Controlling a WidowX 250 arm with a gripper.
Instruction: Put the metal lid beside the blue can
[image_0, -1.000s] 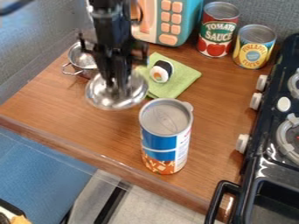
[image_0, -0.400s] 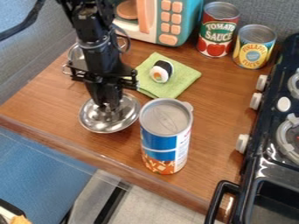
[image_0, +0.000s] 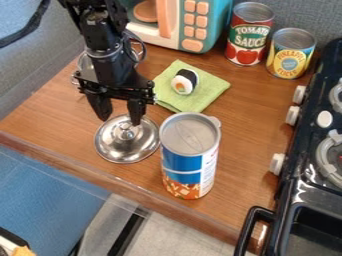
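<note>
Just above the metal lid, my gripper hangs open, its two fingers spread apart with nothing held between them. The shiny round metal lid lies knob up on the wooden counter, directly left of the blue can. Upright near the counter's front stands the blue can, with a grey top and an orange lower band. The lid's right edge comes close to the can; whether they touch I cannot tell.
Behind are a green cloth with a sushi piece, a toy microwave, a tomato can and a pineapple can. A metal strainer is partly behind the arm. The black stove borders the right.
The lid, earlier in my gripper farther back, has come forward and down onto the counter left of the can. The gripper has since opened and let go of its knob.
</note>
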